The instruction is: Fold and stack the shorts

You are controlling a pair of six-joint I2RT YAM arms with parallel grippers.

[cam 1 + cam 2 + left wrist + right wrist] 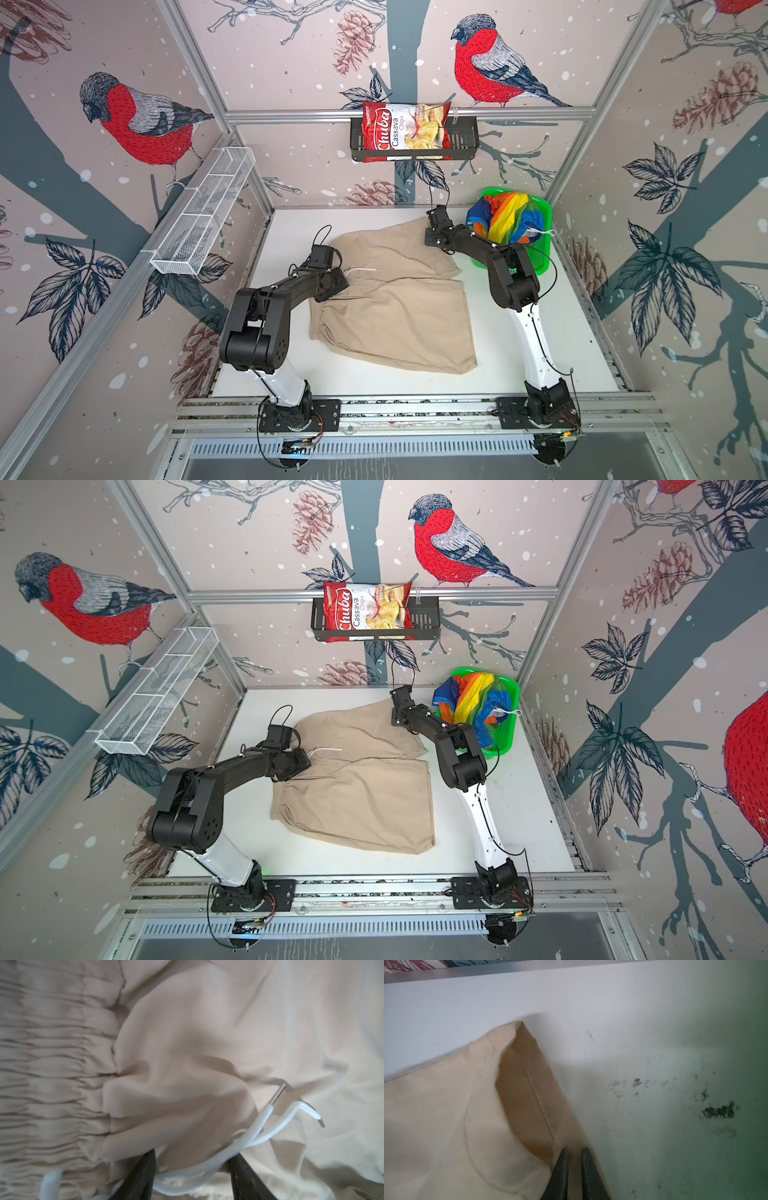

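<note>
The beige shorts [395, 307] [357, 796] lie spread on the white table, waistband to the left and legs to the right. My left gripper [337, 283] [196, 1153] sits low over the waistband, open, with a bulge of cloth and the white drawstring [259, 1124] between its fingers. My right gripper [431, 240] [575, 1150] is slightly open at the hem of the far leg of the beige shorts [456, 1126], not yet holding it. The rainbow shorts [507, 220] [473, 700] lie crumpled in the green basket [536, 266].
The green basket stands at the back right of the table [291, 374], just behind my right arm. A black wall basket with a chips bag [405, 133] hangs on the back wall. A white wire shelf [203, 216] runs along the left wall.
</note>
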